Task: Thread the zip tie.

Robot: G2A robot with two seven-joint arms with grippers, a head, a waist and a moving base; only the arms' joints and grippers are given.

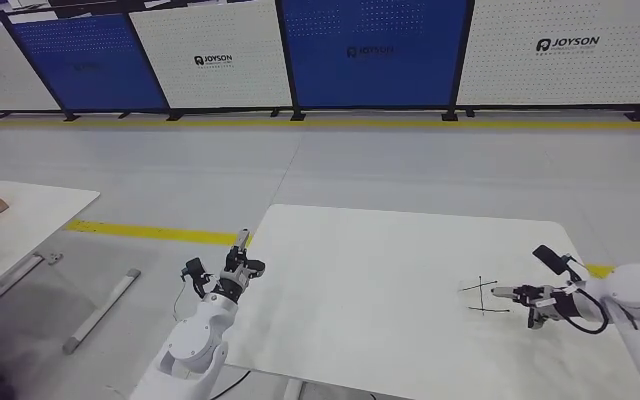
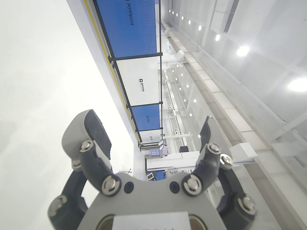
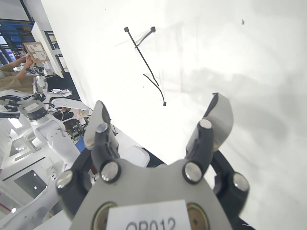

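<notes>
Three black zip ties (image 1: 481, 295) lie crossed on the white table (image 1: 380, 290) near its right side. In the right wrist view a long straight tie (image 3: 141, 56) crosses a shorter one (image 3: 145, 37), and a curved tie (image 3: 157, 88) lies closest to the fingers. My right gripper (image 1: 497, 292) (image 3: 160, 108) hovers just right of the ties, open and holding nothing. My left gripper (image 1: 242, 240) (image 2: 150, 120) stands at the table's left edge, far from the ties. It is open too, with nothing between its pads.
A second white table (image 1: 35, 215) stands at the far left, with a grey bar (image 1: 100, 310) on the floor beside it. Blue and white panels (image 1: 370, 50) close off the back. The table's middle (image 1: 370, 280) is bare.
</notes>
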